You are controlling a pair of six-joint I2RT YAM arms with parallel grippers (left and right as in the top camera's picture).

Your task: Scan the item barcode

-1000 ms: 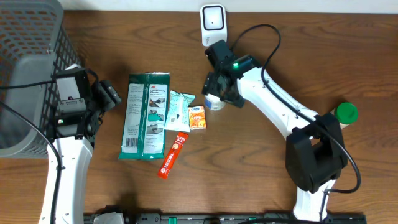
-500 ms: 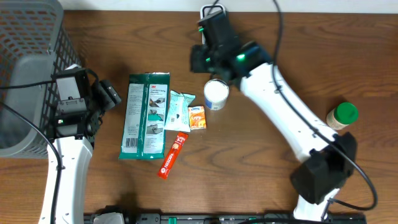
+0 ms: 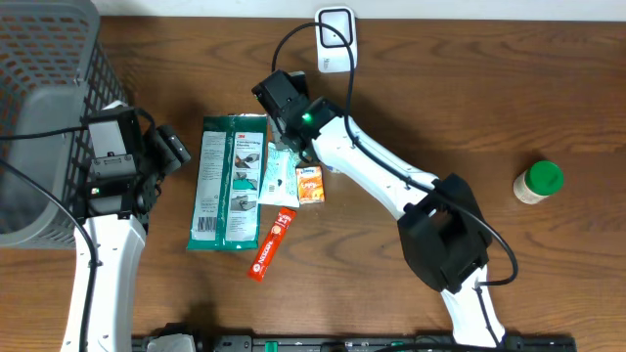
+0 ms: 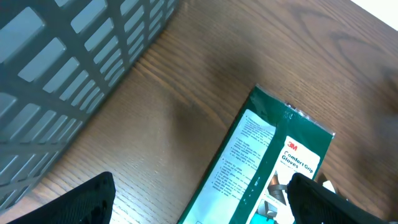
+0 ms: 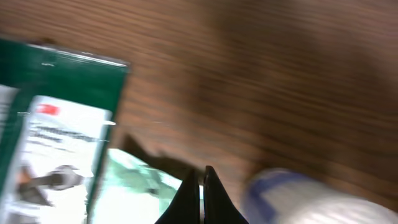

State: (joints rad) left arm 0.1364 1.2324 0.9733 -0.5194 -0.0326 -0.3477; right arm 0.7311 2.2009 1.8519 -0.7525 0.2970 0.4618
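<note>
Basket point(image 3: 39, 88): grey mesh, filling the table's point(image 3: 440, 117) far left corner.
Left end effector point(image 4: 200, 180): fingers spread wide with nothing between them, hanging over bare wood just beside the basket, facing the far end of the glove pack.
Glove pack point(image 3: 233, 186): green, lying flat and printed side up, left of the table's middle, its length running from far edge to near edge.
Red sachet point(image 3: 272, 244): slim stick, slanted, at the near right corner of the glove pack.
Pale pouch point(image 3: 282, 166): white and light green, lying against the glove pack's right side.
Right end effector point(image 5: 202, 180): fingers pressed together, gripping nothing, poised over the far edge of the pale pouch, close to the glove pack's far right corner.
Orange packet point(image 3: 310, 184): small, flat, just right of the pale pouch.
White tub point(image 5: 311, 199): blurred in the wrist view, white with a blue band, just right of the closed fingers and untouched by them; from above the right arm covers that spot.
Scanner point(image 3: 333, 44): white, upright at the middle of the table's far edge, well apart from every item.
Green-capped bottle point(image 3: 538, 183): alone near the table's right edge.
</note>
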